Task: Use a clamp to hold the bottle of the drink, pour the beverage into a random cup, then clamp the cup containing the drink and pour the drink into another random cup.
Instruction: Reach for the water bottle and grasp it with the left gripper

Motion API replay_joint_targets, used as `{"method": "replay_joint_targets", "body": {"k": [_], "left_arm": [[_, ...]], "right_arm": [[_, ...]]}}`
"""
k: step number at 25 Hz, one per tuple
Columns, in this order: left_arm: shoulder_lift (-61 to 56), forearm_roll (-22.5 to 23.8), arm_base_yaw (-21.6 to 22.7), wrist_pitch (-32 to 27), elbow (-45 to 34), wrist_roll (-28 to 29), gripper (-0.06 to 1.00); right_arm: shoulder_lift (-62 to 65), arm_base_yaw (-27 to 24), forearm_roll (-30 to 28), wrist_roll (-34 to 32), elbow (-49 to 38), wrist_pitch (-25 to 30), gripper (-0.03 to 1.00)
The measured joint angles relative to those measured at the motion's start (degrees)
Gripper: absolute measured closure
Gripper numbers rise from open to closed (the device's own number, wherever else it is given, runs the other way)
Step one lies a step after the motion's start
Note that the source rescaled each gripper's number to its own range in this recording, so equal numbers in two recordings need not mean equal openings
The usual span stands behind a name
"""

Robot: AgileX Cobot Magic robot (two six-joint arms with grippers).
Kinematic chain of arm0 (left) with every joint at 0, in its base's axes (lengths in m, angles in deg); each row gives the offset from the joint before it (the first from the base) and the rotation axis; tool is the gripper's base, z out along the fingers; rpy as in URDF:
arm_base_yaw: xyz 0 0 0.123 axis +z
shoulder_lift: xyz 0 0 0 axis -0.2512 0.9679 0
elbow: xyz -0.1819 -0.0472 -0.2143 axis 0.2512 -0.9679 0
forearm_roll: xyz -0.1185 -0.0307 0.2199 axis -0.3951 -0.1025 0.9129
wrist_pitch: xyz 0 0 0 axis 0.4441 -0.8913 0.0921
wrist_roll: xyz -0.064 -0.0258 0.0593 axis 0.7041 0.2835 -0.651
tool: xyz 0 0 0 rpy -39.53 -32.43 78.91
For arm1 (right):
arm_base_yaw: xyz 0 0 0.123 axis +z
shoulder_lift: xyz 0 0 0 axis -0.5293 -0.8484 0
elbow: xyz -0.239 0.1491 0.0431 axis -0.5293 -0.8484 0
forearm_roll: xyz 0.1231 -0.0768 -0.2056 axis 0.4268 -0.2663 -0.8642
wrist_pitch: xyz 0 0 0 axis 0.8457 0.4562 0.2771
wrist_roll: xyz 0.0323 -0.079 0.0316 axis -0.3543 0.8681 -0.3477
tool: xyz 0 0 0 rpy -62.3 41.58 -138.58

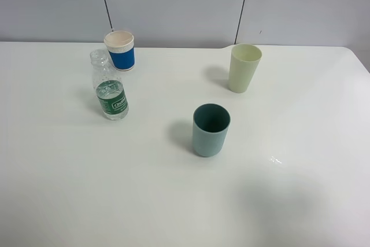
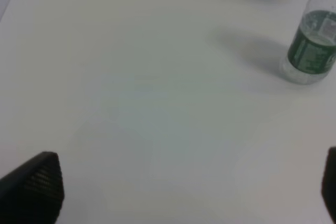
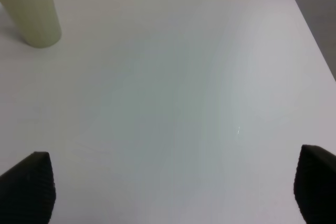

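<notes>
Neither arm shows in the high view. Each gripper appears only as two black ribbed fingertips point(image 2: 31, 187) cut off at the edges of its own wrist view. The left gripper point(image 2: 181, 187) stands wide open with nothing between its fingers, and so does the right gripper point(image 3: 172, 184). The bottle point(image 1: 110, 91) is uncapped; its neck is cropped in the left wrist view, and its clear contents are hard to gauge. Its green label point(image 1: 113, 103) carries white lettering too small to read. The paper cup point(image 1: 120, 50), blue with a white rim, is mostly cropped in the left wrist view. On the white table point(image 1: 87, 201) the bottle stands upright at about 10 o'clock, the paper cup near it at 11, the tall cup point(image 1: 244, 67) near 1 o'clock, and the teal cup point(image 1: 211, 129) close to the centre. The bottle lies ahead of the left gripper at roughly 1 o'clock, well apart. The tall cup, its rim cropped, lies ahead of the right gripper at about 11 o'clock, also well apart.
</notes>
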Motion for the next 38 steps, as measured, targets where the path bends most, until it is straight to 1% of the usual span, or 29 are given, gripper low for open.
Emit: {"method": "replay_joint_targets", "body": {"k": [38], "left_arm": [[0.0,0.0,0.0,0.0,0.0,0.0,-0.06]], "right_arm": [[0.0,0.0,0.0,0.0,0.0,0.0,0.21]]}}
